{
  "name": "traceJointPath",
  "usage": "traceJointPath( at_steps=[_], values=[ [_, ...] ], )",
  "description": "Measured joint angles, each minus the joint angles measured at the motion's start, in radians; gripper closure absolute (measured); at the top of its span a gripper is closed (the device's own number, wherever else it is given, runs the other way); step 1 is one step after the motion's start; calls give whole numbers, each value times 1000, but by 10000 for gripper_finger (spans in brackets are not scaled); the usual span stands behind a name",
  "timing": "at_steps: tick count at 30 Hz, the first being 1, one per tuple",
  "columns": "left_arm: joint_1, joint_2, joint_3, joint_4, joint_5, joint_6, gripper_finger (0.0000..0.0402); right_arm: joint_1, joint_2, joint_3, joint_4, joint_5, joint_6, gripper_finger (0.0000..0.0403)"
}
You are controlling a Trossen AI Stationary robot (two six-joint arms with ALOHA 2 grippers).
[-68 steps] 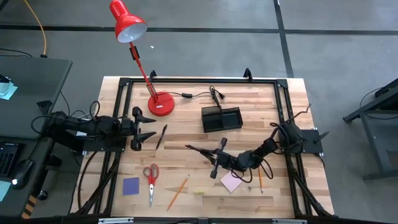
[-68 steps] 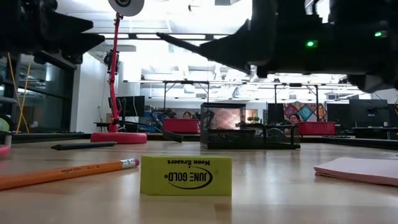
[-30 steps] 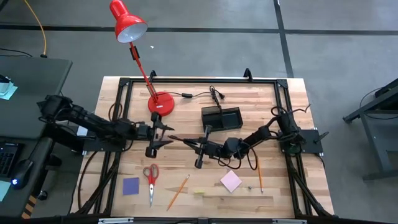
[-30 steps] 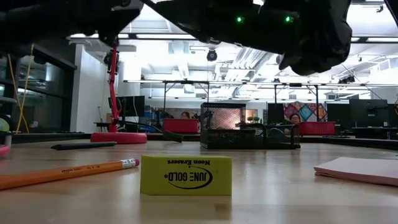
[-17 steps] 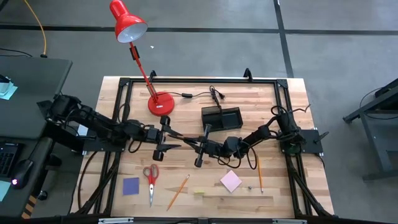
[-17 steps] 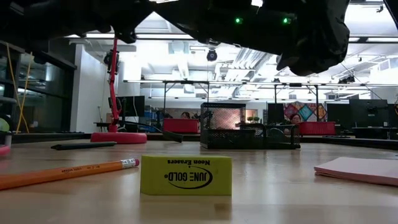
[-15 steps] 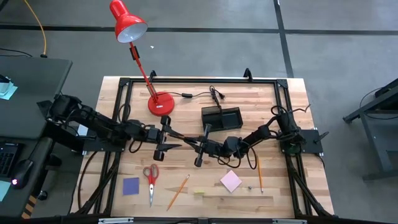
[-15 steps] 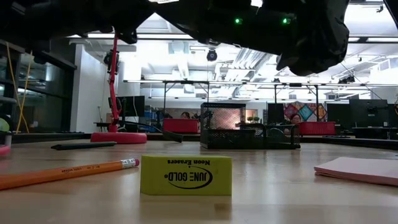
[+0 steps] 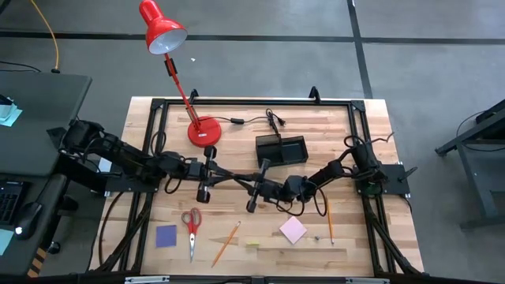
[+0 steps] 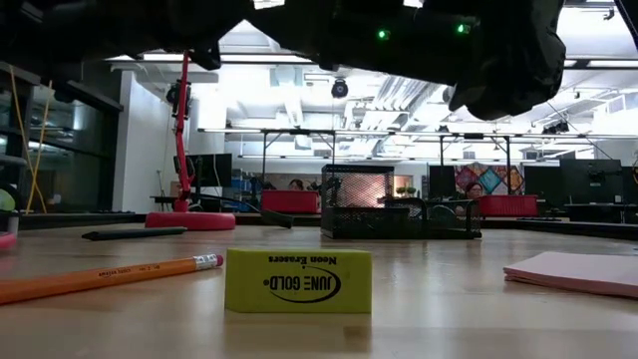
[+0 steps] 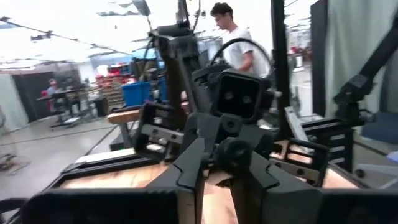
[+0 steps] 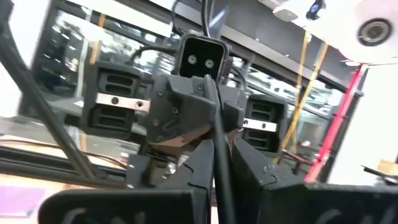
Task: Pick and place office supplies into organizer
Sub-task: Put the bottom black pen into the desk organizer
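Pen handover is what shows above the middle of the table: the left gripper (image 9: 223, 173) comes from the left, the right gripper (image 9: 241, 180) from the right, and their tips almost meet. Between them is a black pen (image 9: 233, 176), held in the air and well above the wood. In the right wrist view the pen (image 12: 216, 143) runs between that arm's own fingers (image 12: 189, 168), which are pressed against it, so the right pincer is grasping the pen. The left pincer is also clenched; its fingers (image 11: 193, 163) stand close together, and from above they seem to grip the other end of the same pen. The organizer (image 9: 281, 150) stands just beyond the grippers, a little to the right, near the far edge. The red lamp (image 9: 203, 131) stands to its left. On the near side of the table lie the scissors (image 9: 192, 225) and the blue-purple pad (image 9: 166, 236) on the left, one pencil (image 9: 226, 243) and the yellow eraser (image 9: 252, 243) in the middle, the pink pad (image 9: 293, 229) and another pencil (image 9: 330, 223) on the right. The low view also shows a second pen (image 10: 135, 233) flat on the table, near the lamp base.
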Motion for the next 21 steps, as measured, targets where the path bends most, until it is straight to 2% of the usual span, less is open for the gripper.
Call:
traceJointPath(
  at_steps=[2,5,7,10,14,21],
  values=[
    [0,1,0,-4,-7,2,360,16,0,2,-11,64,-32,367],
    [0,1,-2,-7,-13,14,375,48,-2,-3,-49,247,-45,339],
    [-1,0,-2,-8,-10,21,375,72,-2,-18,-76,304,-61,312],
    [-2,-3,-1,-23,-6,22,374,116,0,-55,-91,332,-66,271],
    [-2,-2,-2,-31,-3,33,373,172,-14,-115,-70,358,11,235],
    [0,-2,-1,-15,-30,44,373,269,-101,-309,-76,333,291,225]
  ],
)
